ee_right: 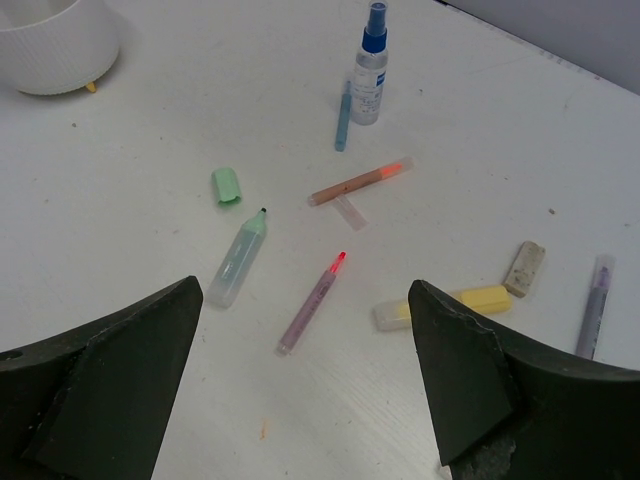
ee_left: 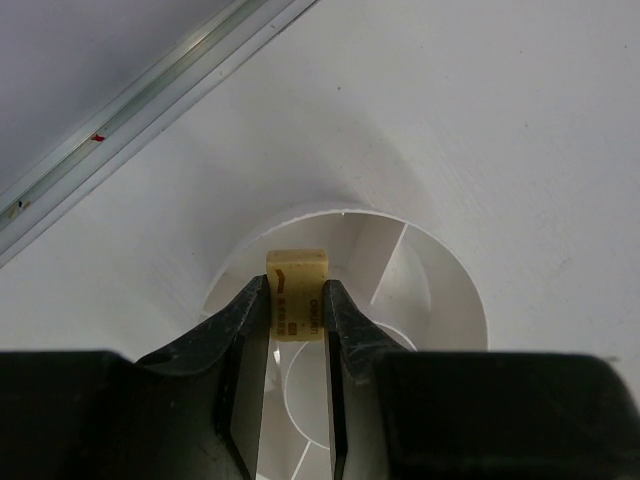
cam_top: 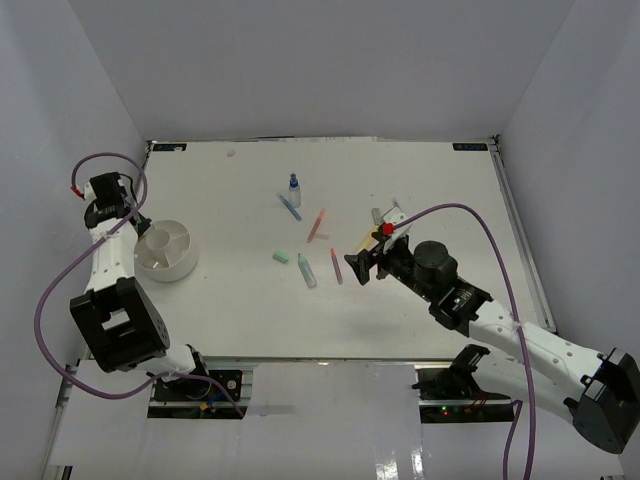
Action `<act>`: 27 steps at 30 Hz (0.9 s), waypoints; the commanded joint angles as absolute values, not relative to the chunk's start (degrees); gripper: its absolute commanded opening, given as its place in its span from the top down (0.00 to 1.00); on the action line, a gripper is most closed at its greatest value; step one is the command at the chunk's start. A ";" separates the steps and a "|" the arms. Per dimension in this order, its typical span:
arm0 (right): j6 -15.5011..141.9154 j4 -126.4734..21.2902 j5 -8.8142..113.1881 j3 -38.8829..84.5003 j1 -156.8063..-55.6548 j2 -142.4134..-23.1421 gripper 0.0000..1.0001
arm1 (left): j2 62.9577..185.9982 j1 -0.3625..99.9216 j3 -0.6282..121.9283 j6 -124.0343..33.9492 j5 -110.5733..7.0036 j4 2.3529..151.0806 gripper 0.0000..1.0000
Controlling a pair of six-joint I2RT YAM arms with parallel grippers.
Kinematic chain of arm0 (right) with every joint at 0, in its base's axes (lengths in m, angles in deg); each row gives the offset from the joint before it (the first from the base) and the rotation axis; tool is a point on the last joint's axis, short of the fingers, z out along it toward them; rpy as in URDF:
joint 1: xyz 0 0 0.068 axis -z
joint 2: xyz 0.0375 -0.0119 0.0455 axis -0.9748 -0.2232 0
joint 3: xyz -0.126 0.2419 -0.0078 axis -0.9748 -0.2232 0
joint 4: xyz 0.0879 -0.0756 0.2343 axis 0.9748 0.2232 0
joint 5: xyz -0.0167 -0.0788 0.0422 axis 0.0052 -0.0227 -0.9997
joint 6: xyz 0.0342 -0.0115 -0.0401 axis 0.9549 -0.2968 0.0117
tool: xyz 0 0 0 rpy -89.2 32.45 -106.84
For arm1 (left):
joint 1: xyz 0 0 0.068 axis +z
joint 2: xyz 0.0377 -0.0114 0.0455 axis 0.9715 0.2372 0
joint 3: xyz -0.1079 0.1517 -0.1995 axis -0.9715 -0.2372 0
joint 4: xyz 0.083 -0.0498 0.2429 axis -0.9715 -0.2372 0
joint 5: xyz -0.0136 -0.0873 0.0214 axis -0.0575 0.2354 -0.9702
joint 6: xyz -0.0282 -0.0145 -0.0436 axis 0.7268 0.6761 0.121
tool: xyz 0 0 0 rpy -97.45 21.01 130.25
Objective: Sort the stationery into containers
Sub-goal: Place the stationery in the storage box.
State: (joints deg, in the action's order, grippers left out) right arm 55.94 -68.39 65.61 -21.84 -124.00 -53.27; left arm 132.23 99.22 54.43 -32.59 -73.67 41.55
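My left gripper (ee_left: 297,292) is shut on a tan block (ee_left: 297,262) and holds it just above the white divided dish (ee_left: 455,280), over a compartment beside the central cup. In the top view the left gripper (cam_top: 141,228) hangs over the dish's (cam_top: 170,268) left rim. My right gripper (ee_right: 305,290) stands open and empty above a red-tipped pen (ee_right: 313,303). Beyond it lie a green highlighter (ee_right: 237,262), its green cap (ee_right: 227,186), an orange marker (ee_right: 360,181), a blue pen (ee_right: 343,118), a blue-capped bottle (ee_right: 368,70), a yellow highlighter (ee_right: 445,306) and a second tan block (ee_right: 524,268).
A purple pen (ee_right: 592,305) lies at the right of the cluster, and a small clear piece (ee_right: 349,211) rests beside the orange marker. The table's raised metal edge (ee_left: 150,90) runs close to the left of the dish. White walls enclose the table on three sides.
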 commanded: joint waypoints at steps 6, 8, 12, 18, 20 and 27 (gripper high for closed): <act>55.16 -71.73 66.33 -22.06 -124.39 -52.76 0.10 | 133.01 99.57 53.17 -33.42 -71.30 44.64 0.67; 55.16 -71.82 66.33 -22.06 -124.48 -52.67 0.10 | 133.10 99.57 52.91 -33.42 -71.73 44.73 0.66; 55.25 -71.82 66.24 -22.15 -124.39 -52.67 0.10 | 133.45 99.66 52.38 -33.24 -71.65 44.64 0.62; 55.16 -71.91 66.16 -22.15 -124.56 -52.76 0.10 | 133.89 99.66 52.03 -33.15 -72.17 44.73 0.59; 55.16 -72.00 66.16 -22.15 -124.56 -52.76 0.10 | 134.32 99.66 51.94 -33.07 -72.17 44.64 0.57; 55.16 -72.00 66.16 -22.24 -124.56 -52.76 0.10 | 135.20 99.74 51.59 -32.98 -72.00 44.64 0.54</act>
